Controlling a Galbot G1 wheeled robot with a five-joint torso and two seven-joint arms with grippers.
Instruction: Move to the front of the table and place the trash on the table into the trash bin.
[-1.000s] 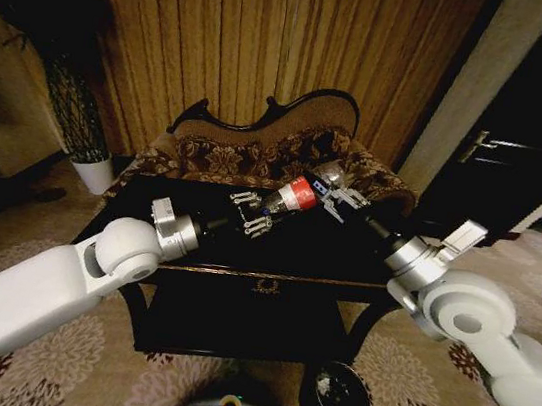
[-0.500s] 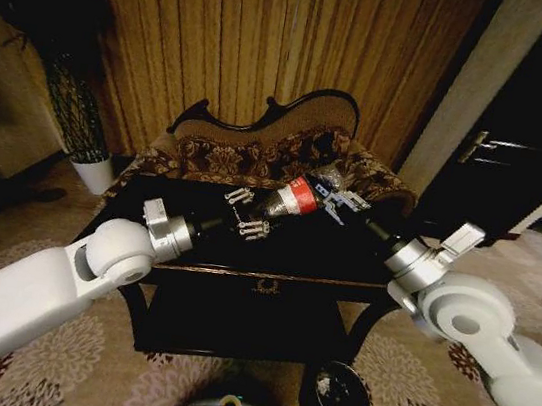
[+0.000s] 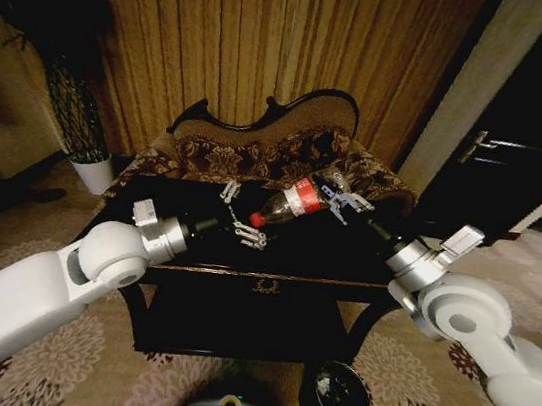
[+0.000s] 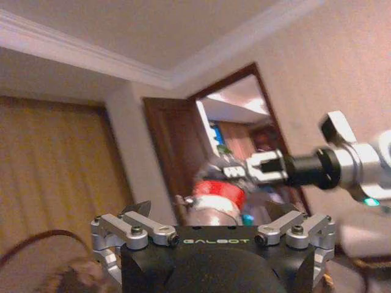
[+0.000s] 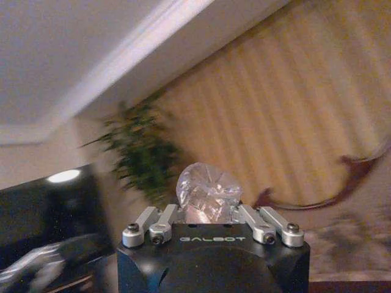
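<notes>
Above the worktop's (image 3: 190,277) middle, the right gripper (image 3: 337,198) has its jaws pinching the bottle (image 3: 287,202), while the left gripper (image 3: 237,214), jaws spread, hangs beside its cap.

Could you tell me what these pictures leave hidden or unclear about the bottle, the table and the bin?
- Table top, head view: too dark to tell what litter lies there.
- Bin contents, head view: dim, unreadable.
- Bottle cap end, right wrist view: hidden behind the bottle's own base; the right gripper holds it.
- Bottle cap, left wrist view: cut off by the gripper body.
</notes>
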